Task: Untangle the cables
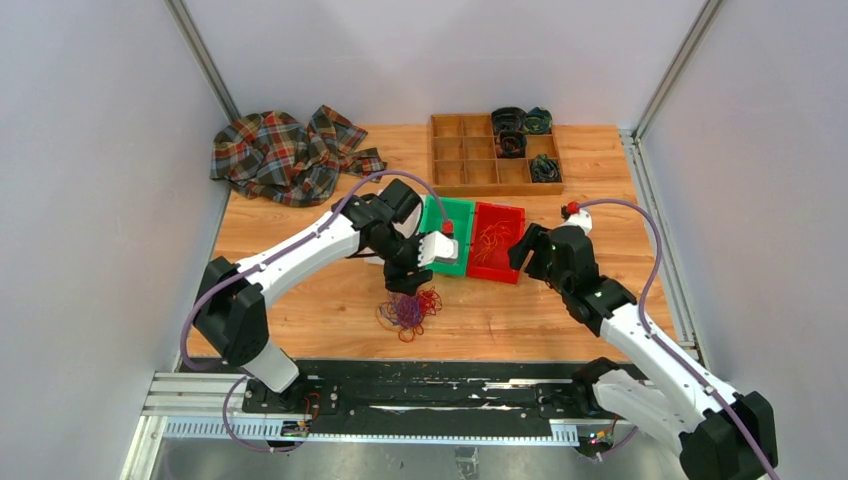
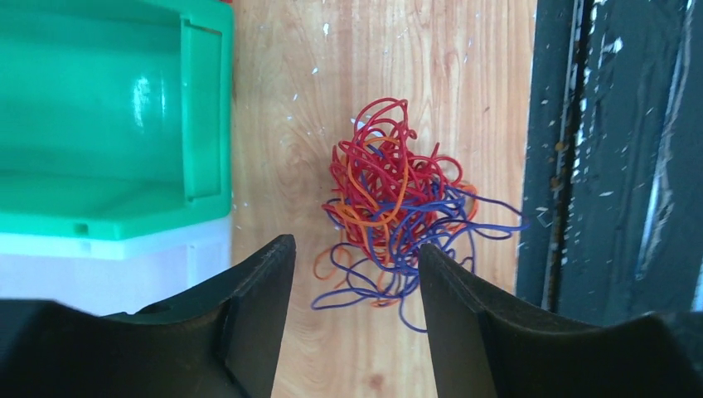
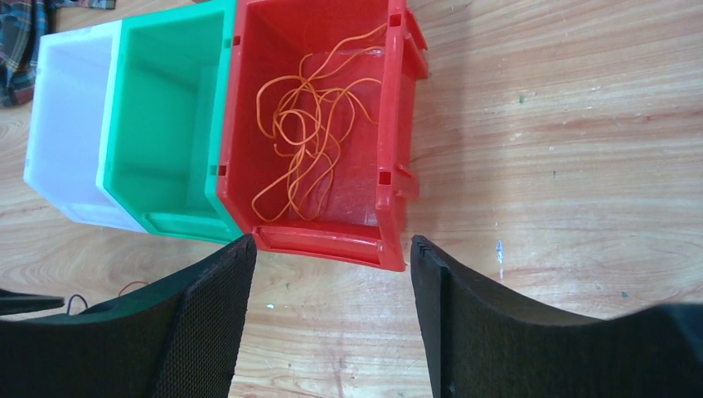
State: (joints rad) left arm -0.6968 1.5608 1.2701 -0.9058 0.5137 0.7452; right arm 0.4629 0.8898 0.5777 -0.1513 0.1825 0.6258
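Note:
A tangle of red, orange and purple cables (image 1: 409,309) lies on the wooden table near its front edge; it also shows in the left wrist view (image 2: 398,207). My left gripper (image 1: 408,279) hovers just above and behind the tangle, open and empty (image 2: 356,265). Several loose orange cables (image 3: 311,137) lie in the red bin (image 1: 498,241). My right gripper (image 1: 523,252) is open and empty (image 3: 332,257), at the red bin's right wall.
A green bin (image 1: 447,232) and a white bin (image 3: 66,157) stand left of the red one. A wooden compartment tray (image 1: 494,152) with coiled cables is at the back. A plaid cloth (image 1: 285,153) lies back left. A black rail (image 2: 613,166) borders the table front.

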